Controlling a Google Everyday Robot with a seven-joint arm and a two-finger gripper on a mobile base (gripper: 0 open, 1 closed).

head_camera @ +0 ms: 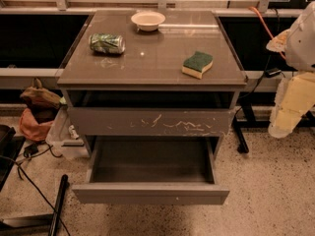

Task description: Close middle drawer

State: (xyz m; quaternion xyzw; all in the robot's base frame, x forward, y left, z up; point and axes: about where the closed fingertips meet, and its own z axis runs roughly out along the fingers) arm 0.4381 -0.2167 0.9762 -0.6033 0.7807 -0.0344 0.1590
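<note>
The middle drawer [150, 193] is a wide grey-brown drawer with a flat front and no handle. It has one tiny white speck near its centre. It stands pulled far out of the cabinet, low in the view, and its inside [151, 160] is empty. Above it is the drawer front with white scratches [150, 122]. My gripper [291, 107] hangs at the right edge of the view, beside the cabinet's right side. It is well apart from the open drawer and touches nothing.
On the cabinet top [147, 58] lie a crushed green can [107, 43], a white bowl [148, 20] and a green-and-yellow sponge [198, 64]. Bags [35, 112], a plastic bin [64, 136] and cables [29, 181] sit on the floor at the left.
</note>
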